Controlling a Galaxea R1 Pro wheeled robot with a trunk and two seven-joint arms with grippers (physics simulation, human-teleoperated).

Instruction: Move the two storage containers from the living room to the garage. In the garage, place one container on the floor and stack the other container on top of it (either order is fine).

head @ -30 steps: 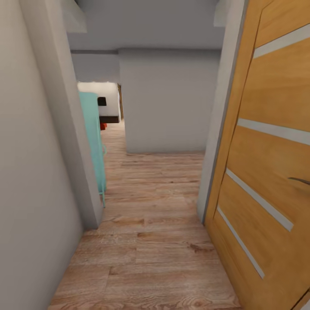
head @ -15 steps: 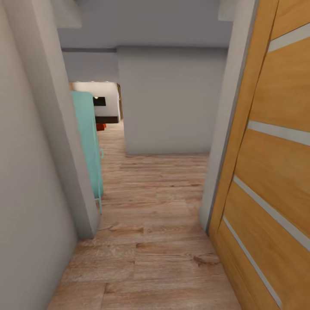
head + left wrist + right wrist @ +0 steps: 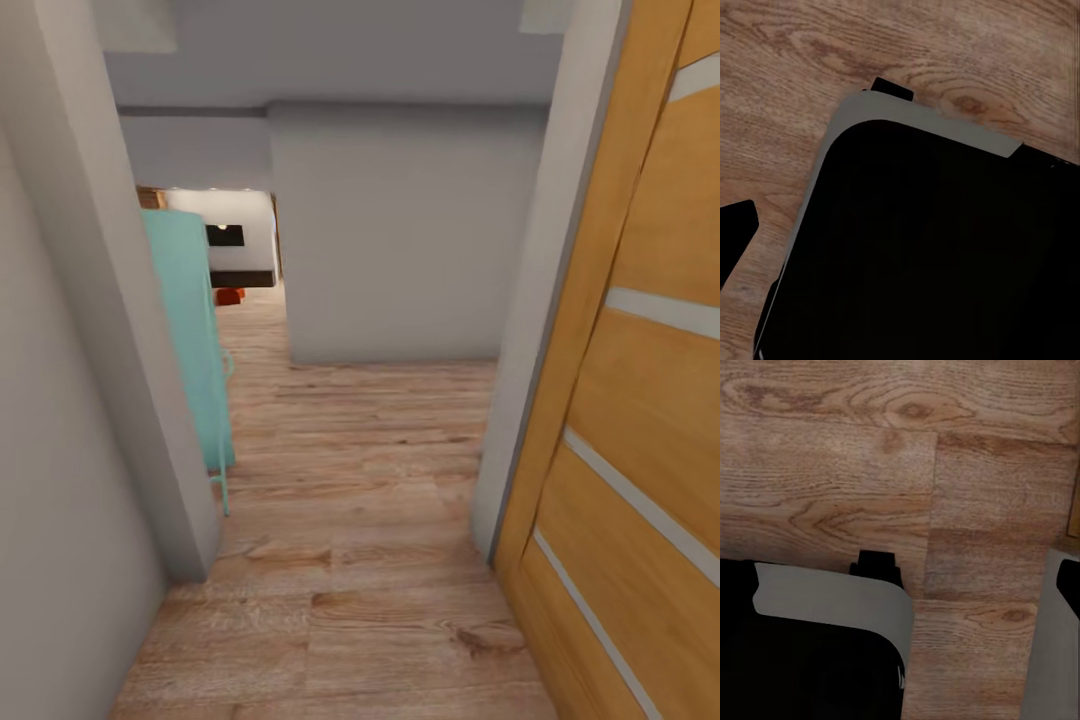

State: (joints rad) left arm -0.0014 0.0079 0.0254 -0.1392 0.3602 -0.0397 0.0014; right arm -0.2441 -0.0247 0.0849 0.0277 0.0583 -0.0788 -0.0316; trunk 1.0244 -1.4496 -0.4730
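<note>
While I am driving the robot down a narrow hall with a pale wood floor (image 3: 350, 560), I am looking ahead for the two bins. I am passing an open wooden door (image 3: 640, 380) on the right side and a grey wall corner (image 3: 120, 330) on the left side. Just past that corner a light blue-green piece of furniture (image 3: 190, 330) is standing against the wall.

Far ahead, through the gap beside the big grey wall (image 3: 400, 230), I am seeing a bit of the living room (image 3: 235, 245), with a white wall and something dark on it. On its floor a small orange-red thing (image 3: 229, 296) is peeking out. I think it is one of the storage containers, but it is too small to be sure.

So I am on the very first step: going to get the bins. Nothing is picked up yet.

Both wrist cameras are looking down at the wood planks and at the robot's dark base (image 3: 937, 255). I cannot tell if the left hand or the right hand is spread or pressed together.

Next I need to roll straight on, staying between the corner and the door, then steer left toward that orange-red spot.
</note>
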